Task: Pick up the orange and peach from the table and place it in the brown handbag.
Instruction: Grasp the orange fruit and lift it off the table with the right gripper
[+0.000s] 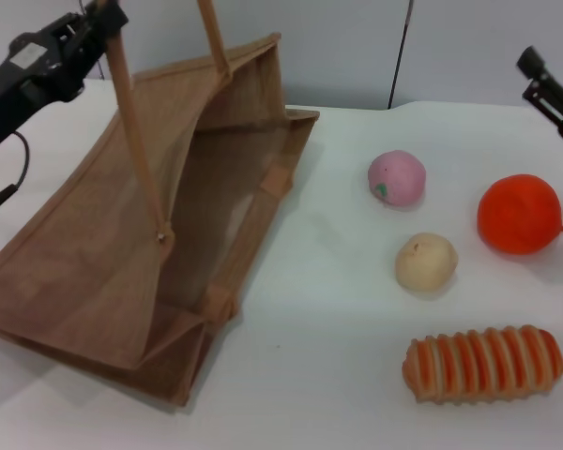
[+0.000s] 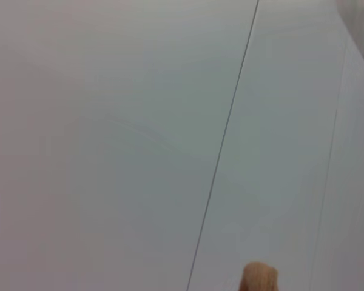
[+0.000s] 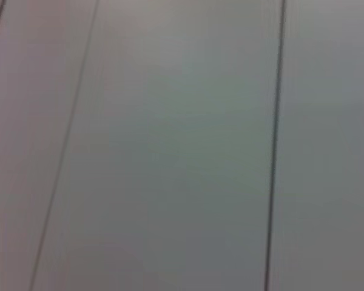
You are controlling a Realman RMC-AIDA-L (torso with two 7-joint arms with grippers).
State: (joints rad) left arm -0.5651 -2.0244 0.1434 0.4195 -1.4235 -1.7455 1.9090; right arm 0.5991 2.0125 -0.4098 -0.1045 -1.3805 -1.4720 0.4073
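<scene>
My left gripper, upper left, grasps a handle of the tan woven jute handbag, holding its mouth open. My right gripper, upper right, jaws open, hovers above the smooth orange ball; the pink peach sits mid-frame. The round orange may roll if nudged

Left gripper holding brown handbag handle, orange, peach on table
</scene>
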